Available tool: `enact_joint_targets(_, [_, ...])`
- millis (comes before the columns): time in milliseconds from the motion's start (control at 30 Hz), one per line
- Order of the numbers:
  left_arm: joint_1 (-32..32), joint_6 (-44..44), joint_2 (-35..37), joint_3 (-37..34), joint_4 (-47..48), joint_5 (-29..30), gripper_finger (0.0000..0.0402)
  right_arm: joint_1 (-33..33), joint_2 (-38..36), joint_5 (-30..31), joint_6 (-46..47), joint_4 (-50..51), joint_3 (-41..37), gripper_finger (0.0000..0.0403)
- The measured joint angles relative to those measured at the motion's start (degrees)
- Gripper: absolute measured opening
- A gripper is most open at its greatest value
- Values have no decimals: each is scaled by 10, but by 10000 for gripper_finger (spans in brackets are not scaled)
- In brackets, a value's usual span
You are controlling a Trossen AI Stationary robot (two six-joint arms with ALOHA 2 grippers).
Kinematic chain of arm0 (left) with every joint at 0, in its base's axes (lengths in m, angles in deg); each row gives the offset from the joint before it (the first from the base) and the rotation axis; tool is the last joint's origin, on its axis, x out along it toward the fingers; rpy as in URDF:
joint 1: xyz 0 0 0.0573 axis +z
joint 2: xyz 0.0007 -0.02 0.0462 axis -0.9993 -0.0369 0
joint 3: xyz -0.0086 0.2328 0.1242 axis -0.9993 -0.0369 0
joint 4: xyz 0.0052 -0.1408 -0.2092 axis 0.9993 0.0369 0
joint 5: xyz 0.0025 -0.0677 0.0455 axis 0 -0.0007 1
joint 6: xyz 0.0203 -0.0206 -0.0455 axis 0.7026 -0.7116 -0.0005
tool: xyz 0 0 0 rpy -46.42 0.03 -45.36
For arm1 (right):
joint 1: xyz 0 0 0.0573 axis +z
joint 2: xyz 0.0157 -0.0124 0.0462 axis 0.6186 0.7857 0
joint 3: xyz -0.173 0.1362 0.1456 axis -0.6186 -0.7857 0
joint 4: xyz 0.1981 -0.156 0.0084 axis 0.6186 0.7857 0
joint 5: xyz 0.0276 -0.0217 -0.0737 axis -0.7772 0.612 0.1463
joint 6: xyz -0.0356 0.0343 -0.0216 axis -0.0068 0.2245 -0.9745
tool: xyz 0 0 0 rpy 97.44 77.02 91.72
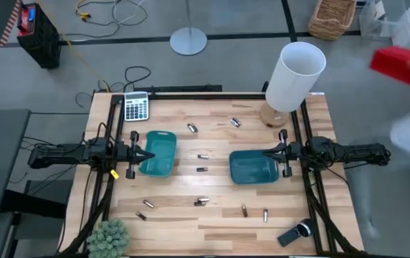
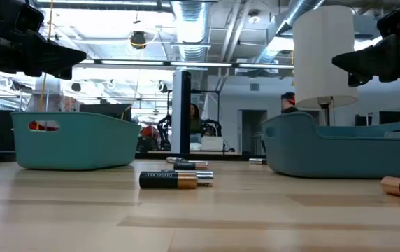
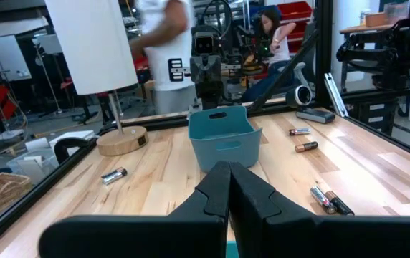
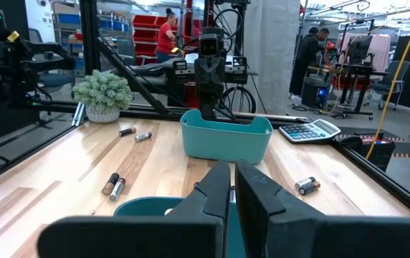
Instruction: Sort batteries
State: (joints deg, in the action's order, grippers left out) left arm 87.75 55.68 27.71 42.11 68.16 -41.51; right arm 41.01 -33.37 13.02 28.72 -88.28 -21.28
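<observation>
Several small batteries lie on their sides on the wooden table: two between the trays [image 1: 203, 155] [image 1: 201, 170], four toward the far edge [image 1: 192, 127] [image 1: 235, 122], and several toward the near edge [image 1: 203, 201] [image 1: 148, 203] [image 1: 265, 214]. The low view shows a dark and copper one up close [image 2: 175, 180]. My left gripper [image 1: 150, 155] [image 3: 228, 179] hovers shut above the left teal tray [image 1: 160, 154]. My right gripper [image 1: 266, 153] [image 4: 232, 179] hovers slightly open above the right teal tray [image 1: 254, 168]. Neither gripper touches anything.
A grey calculator [image 1: 136, 107] lies at the far left. A white lamp on a wooden base [image 1: 294, 79] stands at the far right. A small plant [image 1: 108, 236] sits at the near left corner and a black-and-silver handheld device [image 1: 294, 233] at the near right. A person [image 1: 406, 79] moves beyond the table's right side.
</observation>
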Motion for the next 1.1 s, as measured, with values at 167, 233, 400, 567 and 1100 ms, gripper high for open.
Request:
enact_joint_targets(167, [1, -39, 0, 0, -47, 9, 0, 0, 0, 0, 0, 0, 0, 42])
enact_joint_targets(233, [0, -100, 0, 0, -78, 1, 0, 0, 0, 0, 0, 0, 0, 42])
enact_joint_targets(400, [0, -190, -3, 0, -184, 7, 0, 0, 0, 0, 0, 0, 0, 42])
enact_joint_targets(567, [0, -186, -28, 1, -247, 22, 0, 0, 0, 0, 0, 0, 0, 42])
enact_joint_targets(1100, [30, -121, -293, 127, -258, 143, 10, -7, 0, 0, -12, -348, 0, 42])
